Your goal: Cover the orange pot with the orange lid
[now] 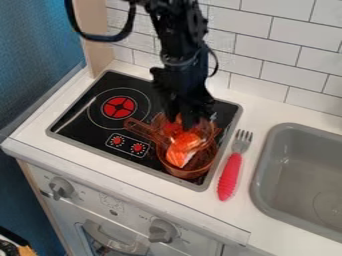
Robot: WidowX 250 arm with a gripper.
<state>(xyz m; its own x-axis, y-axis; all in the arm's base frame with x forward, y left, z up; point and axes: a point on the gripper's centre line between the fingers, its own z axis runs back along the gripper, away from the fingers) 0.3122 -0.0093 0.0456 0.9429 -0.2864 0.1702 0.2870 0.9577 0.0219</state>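
"On the white counter (260,120), what's been laid out?"

"Grey sink (267,172) set in at one end, black cooktop (77,122) at the other. Counter backed by a white tiled wall (267,52)."

"Gripper (187,121)?"

"Pointed down, hung over the far part of the pot. Whether it's clenched or released can't be told; fully dark against the arm."

"Pot (189,172)?"

"See-through orange, seated on the cooktop at the corner nearest sink and oven front. Burner with the red centre (119,107) left uncovered, close beside it."

"Lid (208,132)?"

"What looks like it, also clear orange, is seen right below the gripper, over the far part of the pot. Whether it's gripped or seated on the rim can't be told. Outlines overlapped there."

"Smaller stuff?"

"Fork (230,175) placed between cooktop and sink, red handle, tines aimed toward the wall. Orange food piece with white stripes (180,152) seen within the pot's outline. Two small red rings marked on the cooktop, beside the pot."
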